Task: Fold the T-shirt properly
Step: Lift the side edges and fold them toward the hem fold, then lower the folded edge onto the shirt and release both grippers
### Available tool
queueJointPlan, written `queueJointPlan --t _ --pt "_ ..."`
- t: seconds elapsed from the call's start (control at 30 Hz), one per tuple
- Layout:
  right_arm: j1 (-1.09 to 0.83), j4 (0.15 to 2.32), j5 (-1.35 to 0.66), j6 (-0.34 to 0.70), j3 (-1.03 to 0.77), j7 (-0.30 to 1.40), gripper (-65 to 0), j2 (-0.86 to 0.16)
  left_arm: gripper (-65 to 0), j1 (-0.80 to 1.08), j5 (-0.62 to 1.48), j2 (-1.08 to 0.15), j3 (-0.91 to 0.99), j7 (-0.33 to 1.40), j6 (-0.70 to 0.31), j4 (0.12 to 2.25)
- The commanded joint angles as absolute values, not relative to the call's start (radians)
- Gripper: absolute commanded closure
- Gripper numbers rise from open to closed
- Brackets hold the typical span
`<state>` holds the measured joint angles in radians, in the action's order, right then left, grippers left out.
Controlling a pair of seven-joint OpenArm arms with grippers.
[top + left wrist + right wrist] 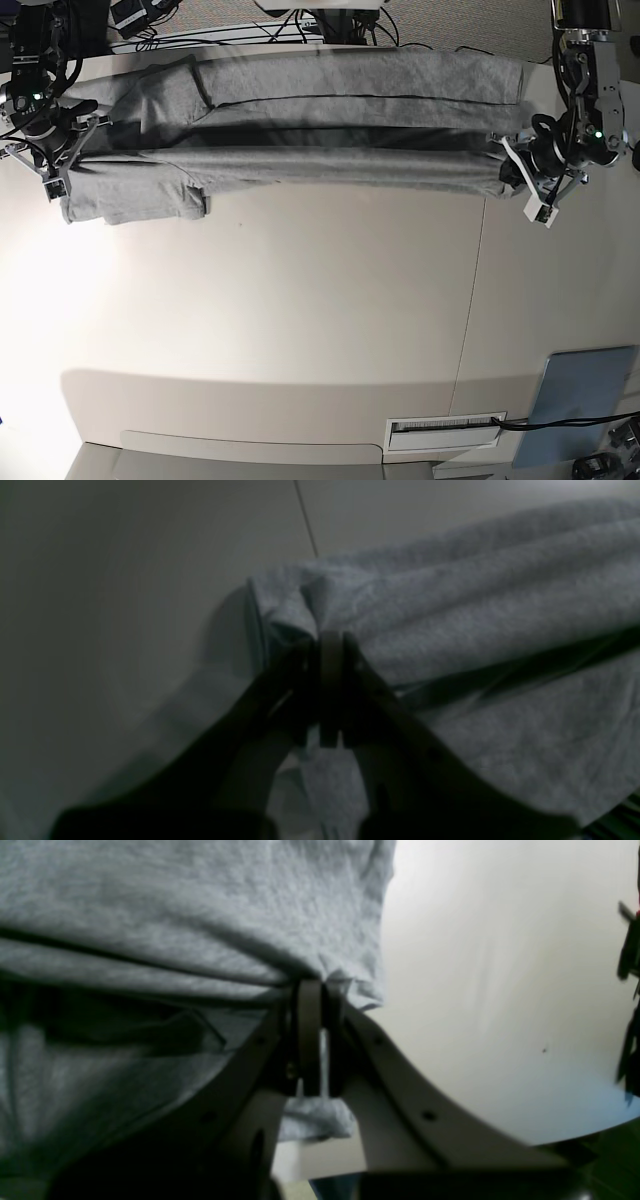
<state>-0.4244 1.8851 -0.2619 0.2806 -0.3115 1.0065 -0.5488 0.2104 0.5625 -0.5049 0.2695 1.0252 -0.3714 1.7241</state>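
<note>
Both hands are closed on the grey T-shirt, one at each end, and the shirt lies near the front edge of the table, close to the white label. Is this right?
Not quite. The T-shirt lies along the far edge of the table, away from the white label, as the base view shows. The rest holds: the left hand and right hand each pinch one end.

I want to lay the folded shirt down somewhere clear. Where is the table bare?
The table is bare between the T-shirt and the near edge. It is crowded along the far edge, where the left gripper and right gripper pinch the shirt's ends.
</note>
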Motion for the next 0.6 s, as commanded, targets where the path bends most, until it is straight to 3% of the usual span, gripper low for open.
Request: queueJointPlan --t 0.0,0.57 --pt "-0.422 1.900 -0.238 0.265 -0.324 1.008 0.0 -0.574 0.0 0.203 0.554 -0.530 0.280 1.037 -0.364 1.742" --pt "-0.485 1.900 -0.238 0.264 -0.324 1.039 0.0 -0.573 0.0 0.236 0.551 -0.551 0.280 1.108 -0.372 1.742"
